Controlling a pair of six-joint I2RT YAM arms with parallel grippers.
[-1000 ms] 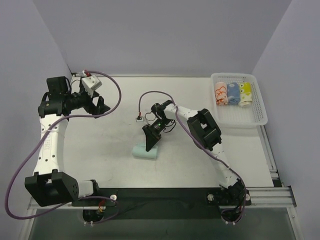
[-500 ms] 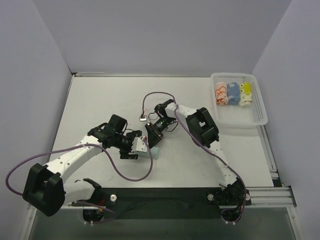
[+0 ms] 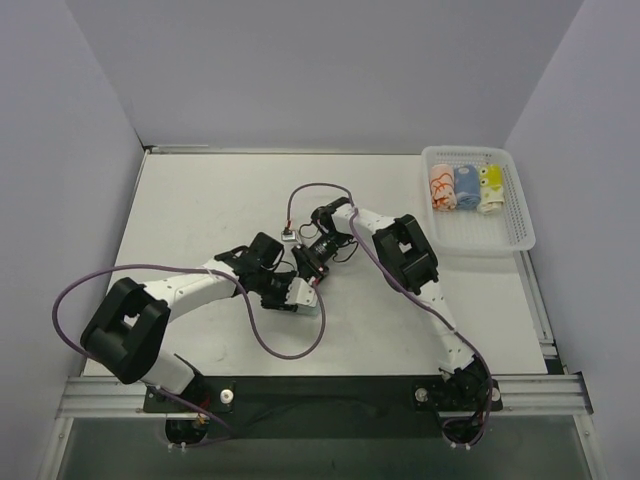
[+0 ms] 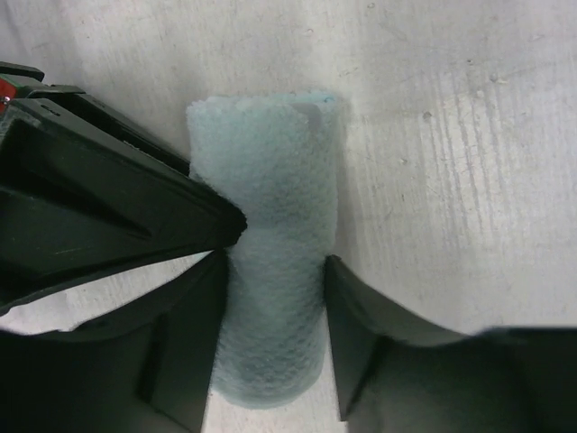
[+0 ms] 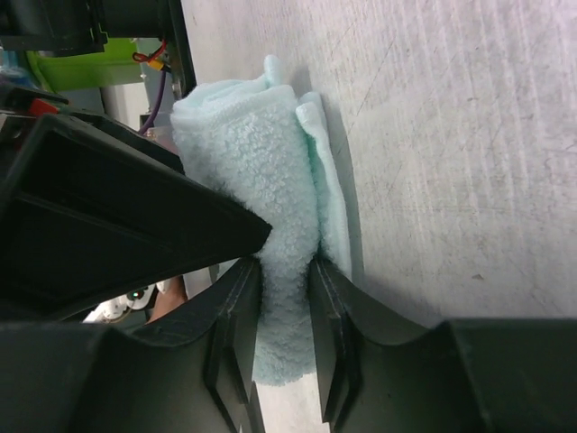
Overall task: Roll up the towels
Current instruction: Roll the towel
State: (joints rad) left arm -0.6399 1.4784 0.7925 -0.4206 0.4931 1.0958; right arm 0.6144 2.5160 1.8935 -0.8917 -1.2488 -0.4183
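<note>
A pale mint-green towel [image 4: 270, 225], rolled into a short cylinder [image 5: 257, 171], lies on the table at mid-front. My left gripper [image 4: 275, 338] straddles one end of the roll, both fingers pressed against its sides. My right gripper [image 5: 287, 338] pinches the other end tightly, so the pile is squeezed narrow between its pads. A loose edge of the cloth shows beside the roll in the right wrist view. From above, the two grippers, left [image 3: 300, 296] and right [image 3: 303, 272], meet over the roll and hide most of it. Three other rolled towels, white-and-orange [image 3: 441, 187], blue [image 3: 466, 187] and yellow [image 3: 489, 188], lie in the basket.
The white slotted basket [image 3: 515, 238] stands at the far right of the table. Purple cables loop from both arms over the table top; a small connector [image 3: 288, 236] hangs just behind the grippers. Walls close in the table at the left, back and right.
My left arm swung from the table's far left to the roll and closed its jaws around it. My right gripper stayed on the roll, which shifted slightly.
</note>
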